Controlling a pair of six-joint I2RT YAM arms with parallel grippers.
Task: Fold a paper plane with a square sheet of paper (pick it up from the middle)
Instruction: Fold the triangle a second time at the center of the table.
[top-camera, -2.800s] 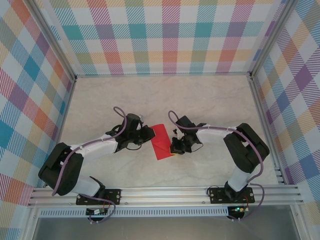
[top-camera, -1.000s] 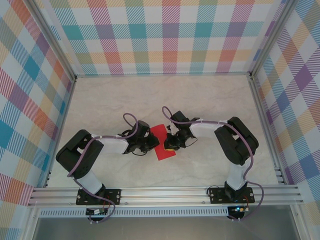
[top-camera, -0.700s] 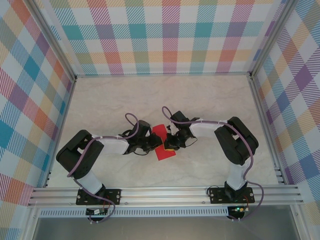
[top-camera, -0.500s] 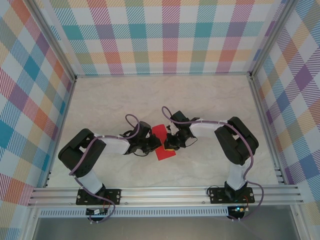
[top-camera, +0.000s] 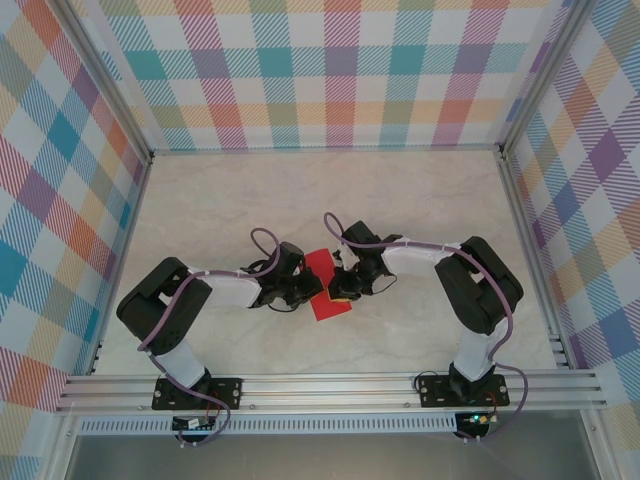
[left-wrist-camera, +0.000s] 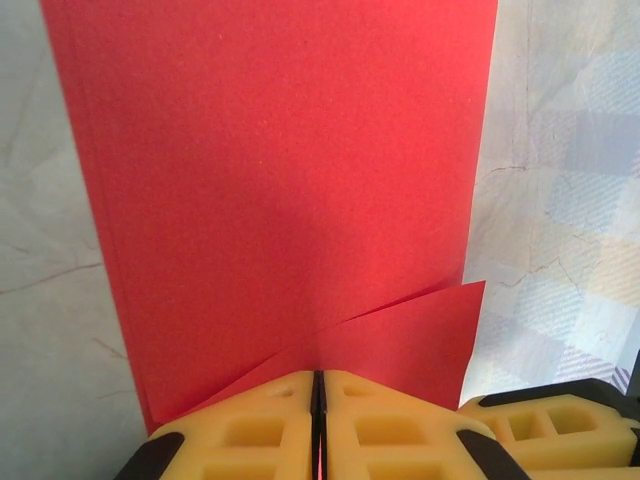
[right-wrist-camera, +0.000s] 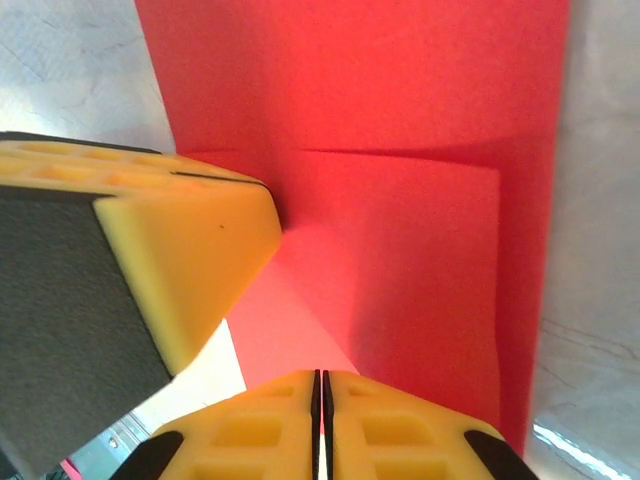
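Grippers are what has changed: a few seconds back both were already at the paper's edges, one on each side. Now the left gripper (top-camera: 307, 291) and right gripper (top-camera: 339, 286) meet over its middle, and the left is still while the right is moving. The paper lies where it lay, flat near the middle of the table (top-camera: 420, 210), between the two arms.

In the left wrist view the yellow fingers are pressed together, with a raised red flap running into their seam, so it looks pinched. The right wrist view shows much the same: jaws together on a lifted crease, the left finger just beside.

I judge the hold at the middle is made and the right gripper slides off to the paper's right edge next, while the left stays.

The paper is a folded strip, no nose yet. Its long axis runs far to near, with the near end leaning slightly right.
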